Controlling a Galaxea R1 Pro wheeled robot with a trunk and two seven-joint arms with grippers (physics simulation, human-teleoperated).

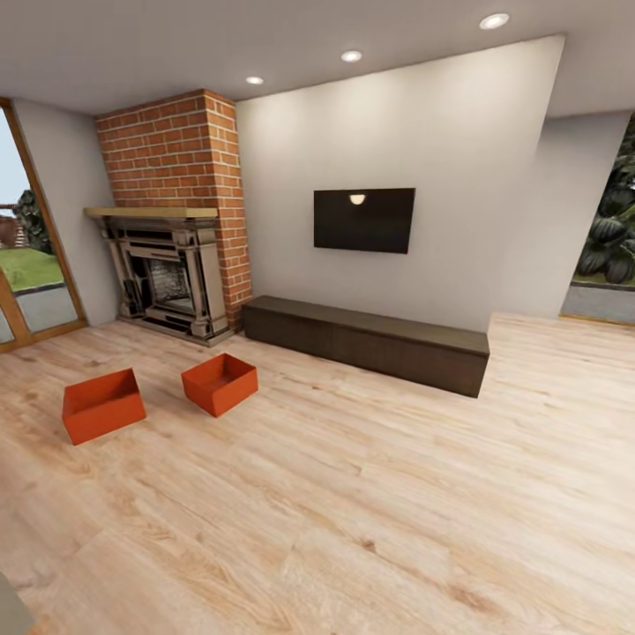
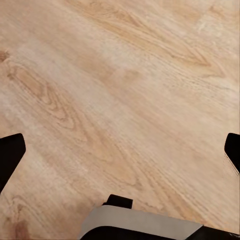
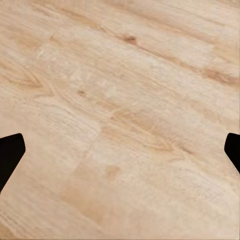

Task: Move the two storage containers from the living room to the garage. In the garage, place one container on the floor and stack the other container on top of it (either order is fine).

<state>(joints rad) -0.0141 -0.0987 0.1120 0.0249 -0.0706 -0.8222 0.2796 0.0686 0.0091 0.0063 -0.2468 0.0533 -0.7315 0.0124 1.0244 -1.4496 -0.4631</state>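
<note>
Storage containers (image 1: pixel 103 406) (image 1: pixel 220 383) on wood floor (image 1: pixel 353 511) — far from both spread grippers (image 2: pixel 120 150) (image 3: pixel 120 150).

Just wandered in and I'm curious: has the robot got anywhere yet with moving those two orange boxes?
Nothing looks done yet. Both storage containers, the left one and the right one, sit apart on the wood-plank floor near the fireplace. Nothing is in hand: the left gripper and right gripper hang open above bare planks. Carrying and stacking both remain.
</note>
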